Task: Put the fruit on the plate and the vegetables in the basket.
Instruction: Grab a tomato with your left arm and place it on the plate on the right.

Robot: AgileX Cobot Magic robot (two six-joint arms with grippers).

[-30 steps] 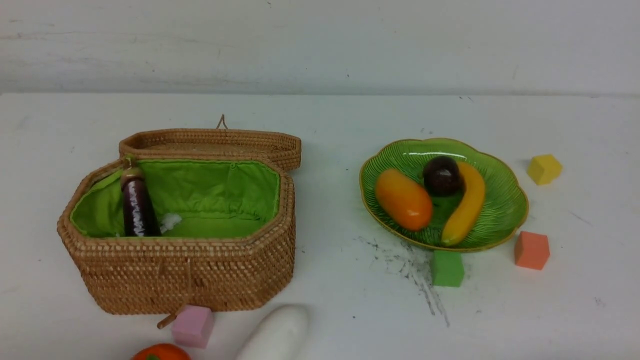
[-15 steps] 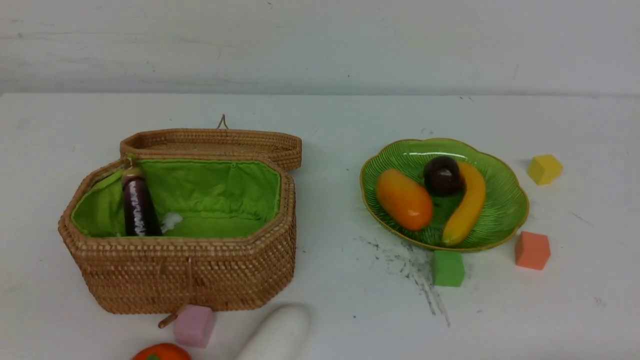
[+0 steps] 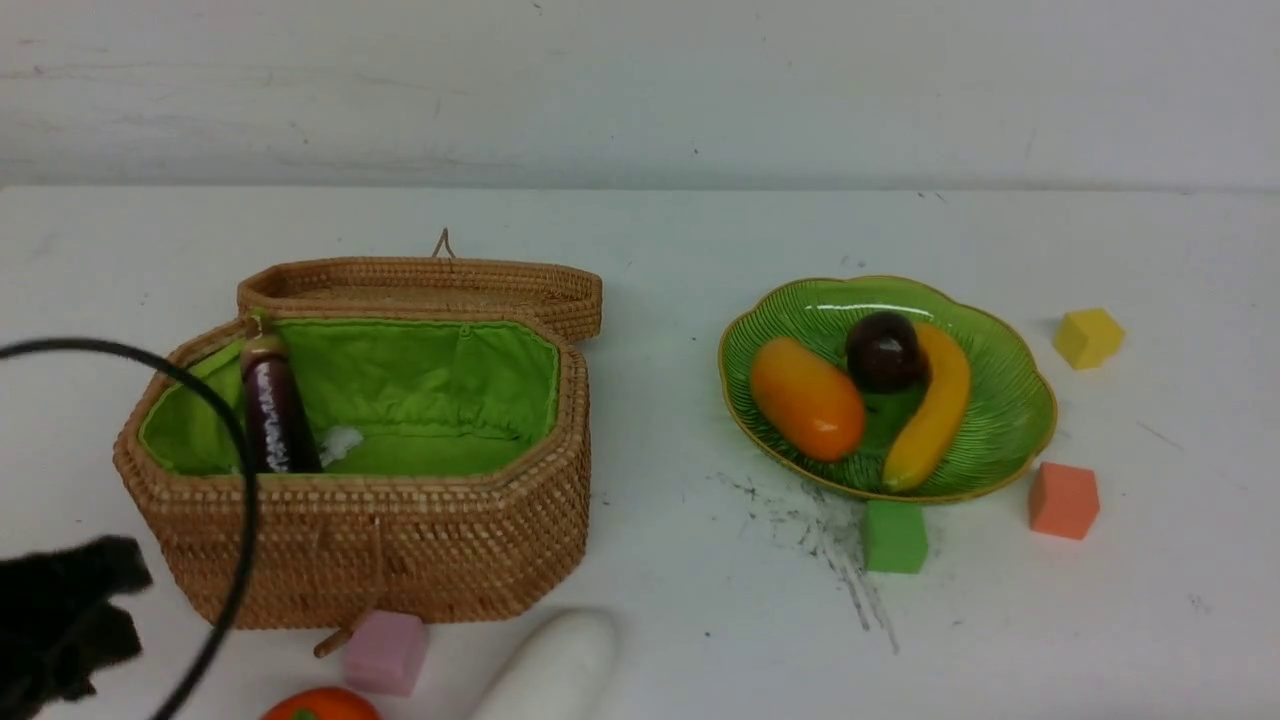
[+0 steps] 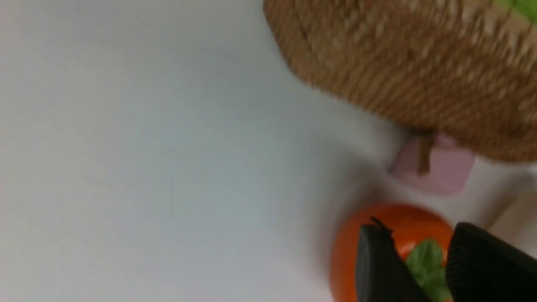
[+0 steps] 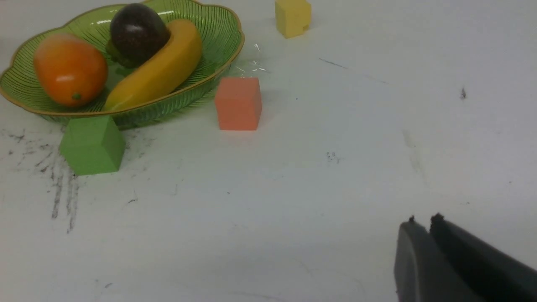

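Left pincer (image 4: 415, 235): stood parted before blurred orange-red fruit (image 4: 402, 216)
Right pincer (image 5: 423, 218): was closed, empty
White vegetable (image 3: 560, 665): cut off below

1. I see the basket (image 3: 370, 520) standing open on the left of the worktop (image 3: 660, 250), its lid (image 3: 420, 285) laid back behind it.
2. The eggplant (image 3: 272, 410) leans upright at the left end of the green lining (image 3: 430, 390), with a small white scrap (image 3: 340, 440) just beside it.
3. On the right, the plate (image 3: 1010, 420) carries the mango (image 3: 806, 398), the maroon ball (image 3: 884, 350) and the banana (image 3: 935, 410); the ball touches the banana.
4. A green cube (image 3: 894, 537) sits just in front of the plate, an orange cube (image 3: 1063, 500) is near its right side, and a yellow cube (image 3: 1088, 338) is farther back.
5. Along the near edge, a pink cube (image 3: 385, 652) sits at the basket's front and the white vegetable (image 3: 555, 665) lies just beside the cube. The orange-red fruit (image 3: 322, 704) is cut off by the frame.
6. A black part of my left arm (image 3: 60, 610) fills the lower-left corner, and its cable (image 3: 235, 480) arcs across the basket's left end.
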